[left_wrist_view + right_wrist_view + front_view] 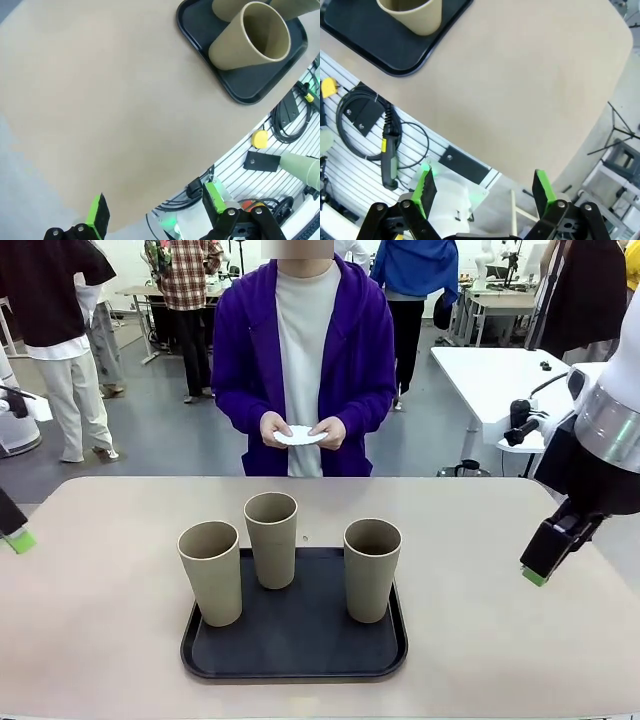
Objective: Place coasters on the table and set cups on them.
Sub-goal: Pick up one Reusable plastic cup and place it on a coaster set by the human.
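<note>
Black tray carrying three cups, upright, by the near edge of the table.
Front view: coasters in person's hands, beyond far edge. Wrist views: left tool and right tool spread, empty.

Left gripper: well to the left of the tray, clear of it. Jaws wide open, nothing between the green pads.

Right arm: descends well to the right of the tray. Right gripper: tilted, fingertips pointing down and in towards the tray, apart from it. Jaws wide open, holding nothing.
</note>
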`<action>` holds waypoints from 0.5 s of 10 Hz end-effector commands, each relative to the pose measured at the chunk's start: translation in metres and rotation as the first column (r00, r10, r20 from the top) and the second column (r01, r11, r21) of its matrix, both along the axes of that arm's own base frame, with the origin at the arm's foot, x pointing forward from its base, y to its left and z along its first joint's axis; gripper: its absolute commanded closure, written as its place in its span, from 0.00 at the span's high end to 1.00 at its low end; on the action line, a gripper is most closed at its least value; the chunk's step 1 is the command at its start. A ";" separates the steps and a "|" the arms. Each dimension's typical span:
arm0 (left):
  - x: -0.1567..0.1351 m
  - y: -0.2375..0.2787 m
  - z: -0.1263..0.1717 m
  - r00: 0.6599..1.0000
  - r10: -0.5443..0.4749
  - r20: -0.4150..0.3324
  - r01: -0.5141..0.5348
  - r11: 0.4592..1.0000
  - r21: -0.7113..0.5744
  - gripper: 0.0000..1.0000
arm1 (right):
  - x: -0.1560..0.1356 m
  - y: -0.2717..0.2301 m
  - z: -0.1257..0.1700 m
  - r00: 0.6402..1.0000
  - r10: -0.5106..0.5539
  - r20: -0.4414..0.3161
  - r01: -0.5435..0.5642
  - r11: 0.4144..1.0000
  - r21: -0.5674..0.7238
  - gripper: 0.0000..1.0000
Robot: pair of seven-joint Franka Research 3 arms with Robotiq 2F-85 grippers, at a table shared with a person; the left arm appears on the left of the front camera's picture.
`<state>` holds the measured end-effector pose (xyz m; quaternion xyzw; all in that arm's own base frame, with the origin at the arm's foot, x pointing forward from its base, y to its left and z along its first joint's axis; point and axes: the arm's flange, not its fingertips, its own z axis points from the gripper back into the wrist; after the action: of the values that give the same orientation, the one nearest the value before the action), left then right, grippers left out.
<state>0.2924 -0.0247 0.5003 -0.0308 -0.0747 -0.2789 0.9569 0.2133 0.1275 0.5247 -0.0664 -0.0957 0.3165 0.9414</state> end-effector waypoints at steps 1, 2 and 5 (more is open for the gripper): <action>0.011 -0.006 -0.009 1.000 0.007 -0.002 -0.007 1.000 0.011 1.00 | 0.011 0.000 -0.004 1.000 0.003 0.003 -0.003 1.000 0.002 1.00; 0.000 0.000 0.000 1.000 0.000 0.000 0.000 1.000 0.000 1.00 | 0.011 0.000 -0.004 1.000 0.003 0.003 -0.003 1.000 0.002 1.00; 0.022 0.030 0.004 0.962 -0.135 -0.238 -0.024 0.824 -0.566 1.00 | 0.023 -0.049 -0.013 0.970 -0.096 -0.225 0.197 0.852 0.484 1.00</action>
<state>0.3027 -0.0092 0.4961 -0.2185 -0.0545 -0.2831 0.9323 0.2304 0.1035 0.5247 0.0589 -0.0851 0.2776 0.9551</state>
